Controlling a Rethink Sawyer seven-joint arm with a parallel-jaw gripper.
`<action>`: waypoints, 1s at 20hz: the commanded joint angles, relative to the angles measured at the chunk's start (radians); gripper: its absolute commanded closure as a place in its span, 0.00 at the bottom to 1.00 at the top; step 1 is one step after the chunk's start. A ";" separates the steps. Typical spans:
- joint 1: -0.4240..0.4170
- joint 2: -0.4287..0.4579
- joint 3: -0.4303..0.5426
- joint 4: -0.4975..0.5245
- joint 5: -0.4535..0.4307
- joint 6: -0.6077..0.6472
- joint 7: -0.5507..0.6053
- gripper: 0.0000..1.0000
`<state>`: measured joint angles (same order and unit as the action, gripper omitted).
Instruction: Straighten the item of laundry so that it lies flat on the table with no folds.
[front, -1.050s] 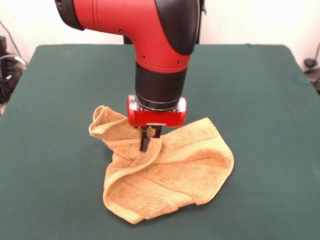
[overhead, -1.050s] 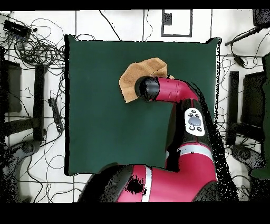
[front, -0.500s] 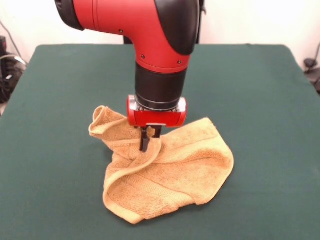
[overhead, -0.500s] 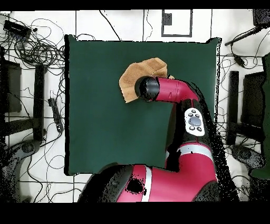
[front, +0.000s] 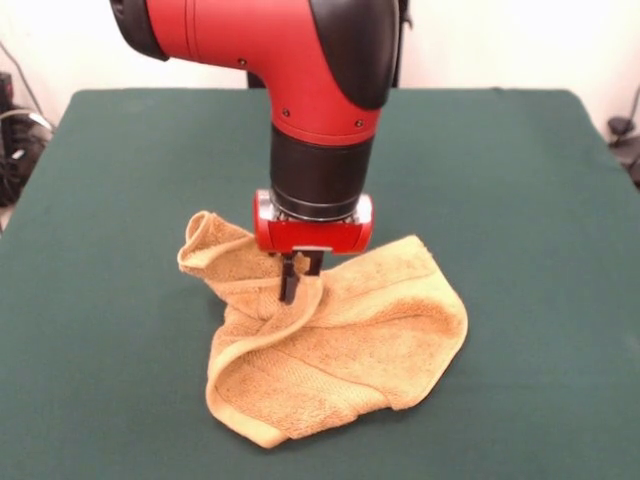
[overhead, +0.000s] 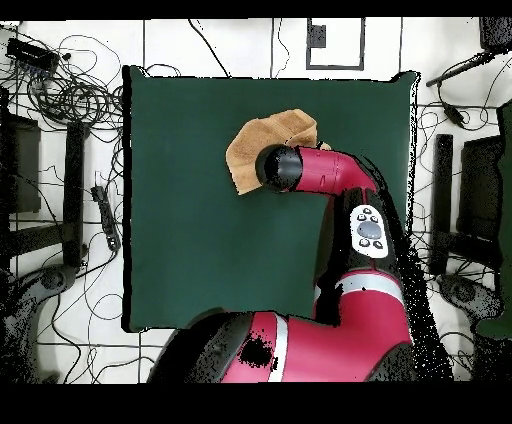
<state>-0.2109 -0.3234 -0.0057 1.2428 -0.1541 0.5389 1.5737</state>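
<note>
The gripper (front: 297, 283) has its fingers pinched narrow on a raised ridge of the towel (front: 340, 345), which lies crumpled near the middle of the table (front: 520, 180). If only 1 layer is caught, lifting may drag the folds tighter or slip free.

Lab: floor cables (overhead: 60, 90), robot rig.

Towel (front: 340, 350) on table (front: 520, 180), bunched, toward table's near edge in front view, well apart from side edges. Arm above towel; gripper (front: 297, 283) down on towel's raised ridge, touching cloth. One towel corner curled up left of gripper; rest spreads right and nearer. Overhead: towel (overhead: 262, 142) near table's (overhead: 180, 250) far edge, arm covering part.
</note>
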 joint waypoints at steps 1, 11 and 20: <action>0.033 -0.051 0.014 0.203 0.028 0.025 0.199 1.00; 0.045 -0.286 0.021 0.158 0.060 0.330 0.110 1.00; 0.048 -0.260 0.025 0.154 0.043 0.313 0.168 1.00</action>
<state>-0.2016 -0.6061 -0.0181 1.3267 -0.1495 0.7864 1.5737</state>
